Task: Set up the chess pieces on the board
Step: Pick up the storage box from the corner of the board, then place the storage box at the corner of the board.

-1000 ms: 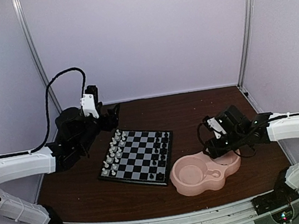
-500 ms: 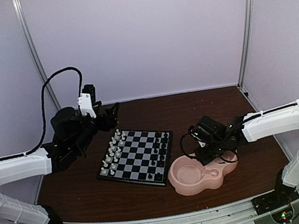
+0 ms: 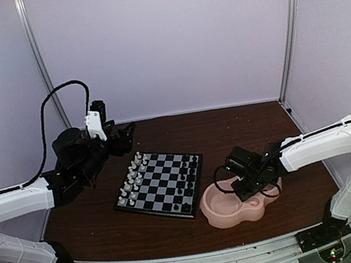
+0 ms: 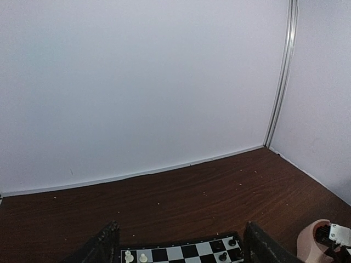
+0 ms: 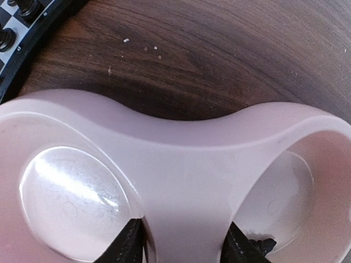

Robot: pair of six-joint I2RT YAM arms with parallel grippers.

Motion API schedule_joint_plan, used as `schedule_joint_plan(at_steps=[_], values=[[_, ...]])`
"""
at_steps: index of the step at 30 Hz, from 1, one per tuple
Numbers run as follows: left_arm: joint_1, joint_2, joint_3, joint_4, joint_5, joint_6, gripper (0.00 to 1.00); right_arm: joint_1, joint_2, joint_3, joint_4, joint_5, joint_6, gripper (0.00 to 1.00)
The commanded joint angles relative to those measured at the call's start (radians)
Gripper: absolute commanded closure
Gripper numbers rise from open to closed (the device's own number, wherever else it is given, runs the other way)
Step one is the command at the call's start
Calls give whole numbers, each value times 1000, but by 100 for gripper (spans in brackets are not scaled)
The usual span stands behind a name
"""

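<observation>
The board [image 3: 162,188] lies left of the table's middle. White chess pieces [image 3: 132,179] stand along its left side, black ones [image 3: 187,177] on its right. My left gripper [image 3: 124,134] hangs open over the table behind the board's far left corner, holding nothing. In the left wrist view the board's far edge [image 4: 181,253] with two white pieces [image 4: 135,256] shows between the fingers [image 4: 104,245]. My right gripper [image 3: 248,191] is down in the pink dish [image 3: 221,221]. Its fingers [image 5: 129,245] clasp the dish's middle ridge [image 5: 181,181], one in each bowl.
A small dark jagged shape [image 5: 259,244] sits in the dish's right bowl beside my finger; I cannot tell what it is. The board's corner [image 5: 22,33] lies close to the dish's left. White walls and metal posts [image 3: 286,29] close in the table.
My right arm has swung left from the dish's right side and come down astride its middle ridge. The left arm has drawn back and to the left, still open.
</observation>
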Motion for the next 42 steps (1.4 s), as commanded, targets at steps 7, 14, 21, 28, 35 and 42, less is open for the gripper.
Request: schedule_joint_plan(at_steps=[7,14,21,28,35,42], values=[[7,9,8,4,23,-14,23,7,-208,-66,18,112,54,69],[7,35,23,6,37,-20,23,26,-402,-200,149,219,-6,74],[7,46,32,7,49,-28,22,27,-536,-285,235,261,-79,74],[7,59,40,20,63,-37,23,27,-485,-259,168,248,-46,71],[7,87,66,11,100,-52,23,27,-258,-122,-20,141,56,66],[7,82,72,-21,114,-59,22,12,-191,-111,17,-2,59,57]])
